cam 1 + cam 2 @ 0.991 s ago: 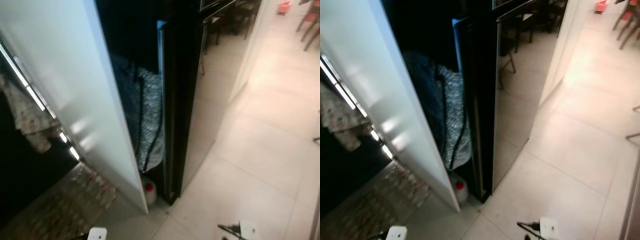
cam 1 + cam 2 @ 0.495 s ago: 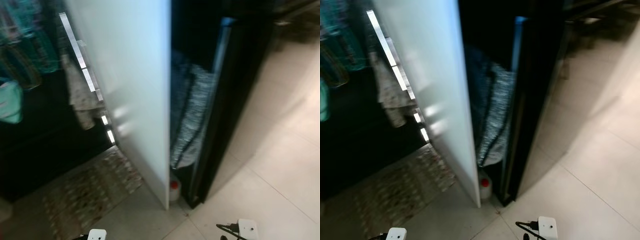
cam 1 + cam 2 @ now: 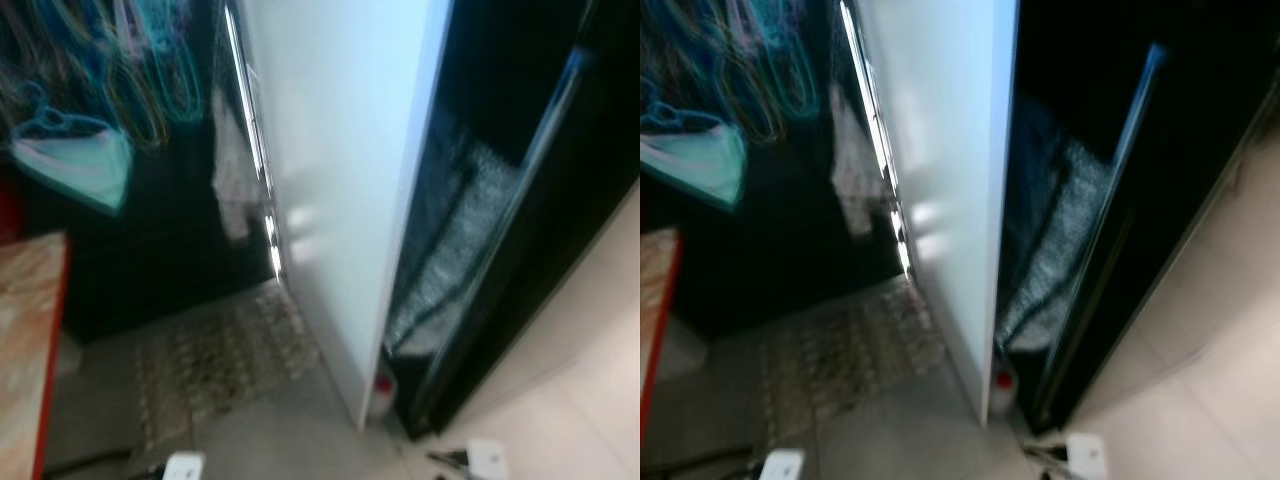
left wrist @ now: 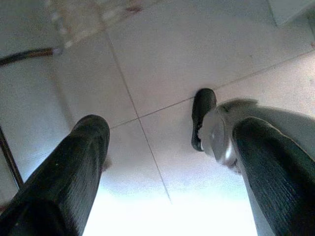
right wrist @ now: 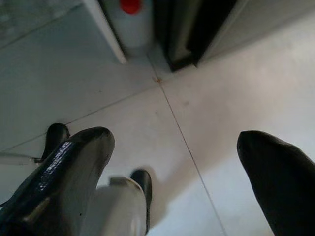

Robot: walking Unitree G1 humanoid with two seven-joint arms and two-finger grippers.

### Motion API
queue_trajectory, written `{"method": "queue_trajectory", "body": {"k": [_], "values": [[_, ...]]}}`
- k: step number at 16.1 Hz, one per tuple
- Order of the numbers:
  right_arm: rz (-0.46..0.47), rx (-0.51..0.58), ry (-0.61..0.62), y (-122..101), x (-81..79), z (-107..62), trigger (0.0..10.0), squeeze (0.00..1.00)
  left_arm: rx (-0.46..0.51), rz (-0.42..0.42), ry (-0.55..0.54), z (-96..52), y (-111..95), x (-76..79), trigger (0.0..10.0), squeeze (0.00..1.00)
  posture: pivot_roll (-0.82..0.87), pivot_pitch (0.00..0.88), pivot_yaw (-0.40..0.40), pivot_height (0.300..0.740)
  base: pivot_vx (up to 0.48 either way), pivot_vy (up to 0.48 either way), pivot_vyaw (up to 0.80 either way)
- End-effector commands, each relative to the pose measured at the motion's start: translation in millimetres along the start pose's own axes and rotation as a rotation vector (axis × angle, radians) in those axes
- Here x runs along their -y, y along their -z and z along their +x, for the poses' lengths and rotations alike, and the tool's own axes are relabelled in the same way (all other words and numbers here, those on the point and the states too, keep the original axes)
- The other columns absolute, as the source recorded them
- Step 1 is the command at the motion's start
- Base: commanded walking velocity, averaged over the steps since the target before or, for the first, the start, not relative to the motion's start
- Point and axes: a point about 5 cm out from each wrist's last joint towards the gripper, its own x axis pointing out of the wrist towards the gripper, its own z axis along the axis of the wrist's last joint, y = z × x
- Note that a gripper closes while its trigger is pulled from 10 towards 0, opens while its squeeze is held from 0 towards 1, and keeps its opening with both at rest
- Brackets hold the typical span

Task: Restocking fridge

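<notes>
— The fingers? 
— Both grippers, left gripper [image 4: 167, 172] and right gripper [image 5: 182, 177], hang spread and empty over the pale tiled floor [image 5: 206, 98].

— And the fridge? 
— It stands dark and glossy to the right of the tall white door [image 3: 340, 150]; its own door is probably stiff and heavy.

A patterned rug [image 3: 215, 365] is lying on the pale tiled floor [image 3: 1200, 400] beside a dark wall [image 3: 140, 250].

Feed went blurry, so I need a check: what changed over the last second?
The head camera swung to the robot's left, bringing hangers and a red-edged table into view. Nothing was grasped or released. The white door, the red-capped bottle and both hanging, open claws, left claw and right claw, are unchanged.
</notes>
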Motion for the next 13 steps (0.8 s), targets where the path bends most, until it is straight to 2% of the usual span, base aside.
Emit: {"method": "queue_trajectory", "body": {"k": [1,13], "values": [[0.007,-0.016,0.014,5.6,3.6,-1.3,10.0,0.0,-0.018,-0.018,0.001,-0.4,3.9,2.8,10.0,0.0,0.04,0.0,0.053,0.74,0.0,0.0,0.79],[-0.011,-0.046,0.005,15.6,-1.5,-2.8,10.0,0.0,-0.017,-0.02,-0.004,-0.6,3.0,-1.9,10.0,0.0,0.04,0.01,0.066,0.74,0.0,0.0,0.79]]}}
